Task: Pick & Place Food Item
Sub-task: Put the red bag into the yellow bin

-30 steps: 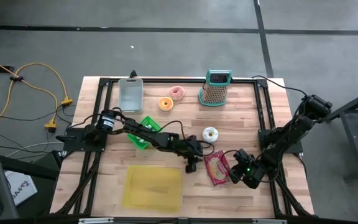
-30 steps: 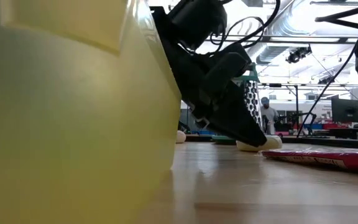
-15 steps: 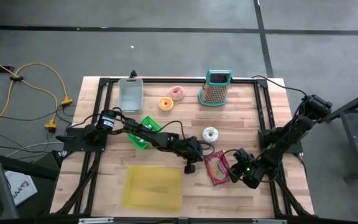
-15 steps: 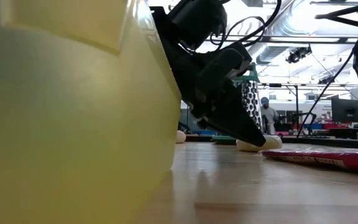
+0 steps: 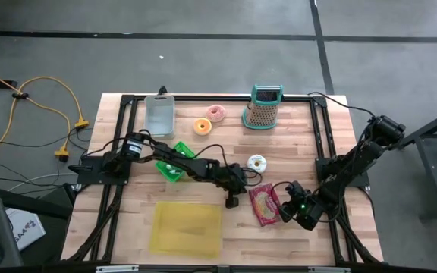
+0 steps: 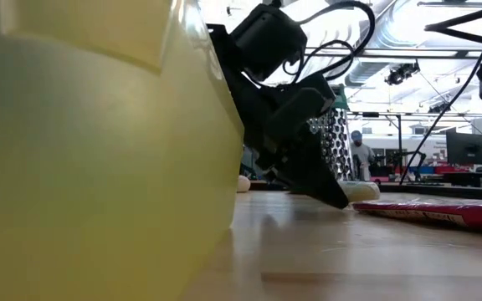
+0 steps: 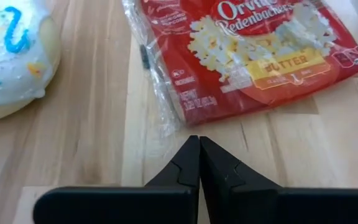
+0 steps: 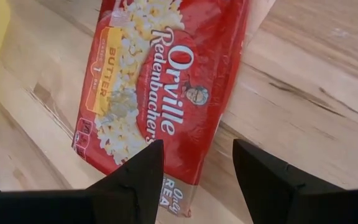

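Two grippers flank flat red plastic popcorn packet (image 5: 264, 205) lying on wooden tabletop (image 5: 279, 144). Left gripper (image 7: 199, 144) jaws closed empty, just short of wrapper edge; right gripper (image 8: 194, 155) jaws open over packet. Advice: lower squarely, pinch edge firmly.

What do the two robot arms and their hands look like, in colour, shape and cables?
Both arms are dark, jointed and slim. The left hand has two matte black fingers that taper to pointed tips. The right hand has similar black fingers with angular tips. Black cables loop along the left arm, and a small green light shows near the right wrist.
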Available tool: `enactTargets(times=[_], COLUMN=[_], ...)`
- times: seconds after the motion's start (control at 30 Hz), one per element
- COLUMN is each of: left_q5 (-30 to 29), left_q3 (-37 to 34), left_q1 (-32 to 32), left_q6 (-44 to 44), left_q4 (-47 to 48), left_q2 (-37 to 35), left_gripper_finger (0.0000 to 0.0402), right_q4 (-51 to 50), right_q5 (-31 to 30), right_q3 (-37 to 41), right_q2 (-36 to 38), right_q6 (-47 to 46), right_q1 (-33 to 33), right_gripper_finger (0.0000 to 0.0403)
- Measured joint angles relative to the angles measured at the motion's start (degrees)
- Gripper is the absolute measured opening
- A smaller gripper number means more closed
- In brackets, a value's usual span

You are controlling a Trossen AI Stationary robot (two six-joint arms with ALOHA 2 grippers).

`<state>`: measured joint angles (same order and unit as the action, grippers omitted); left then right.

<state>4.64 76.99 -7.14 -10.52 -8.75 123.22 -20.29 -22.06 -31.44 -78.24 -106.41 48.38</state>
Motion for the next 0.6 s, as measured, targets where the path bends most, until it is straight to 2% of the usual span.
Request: enactTargets(times=[0.6], left_q5=[2.65], left_q3=[0.00], left_q1=[0.00], left_q6=[0.56], left_q4=[-1.01], left_q2=[0.43], left_gripper_finger=[0.0000], right_q4=[2.46], right_q5=[2.73], right_q3=[0.00], right_q2=[0.00], right_q6=[-2.88], right_q1=[0.00], right_gripper_finger=[0.0179])
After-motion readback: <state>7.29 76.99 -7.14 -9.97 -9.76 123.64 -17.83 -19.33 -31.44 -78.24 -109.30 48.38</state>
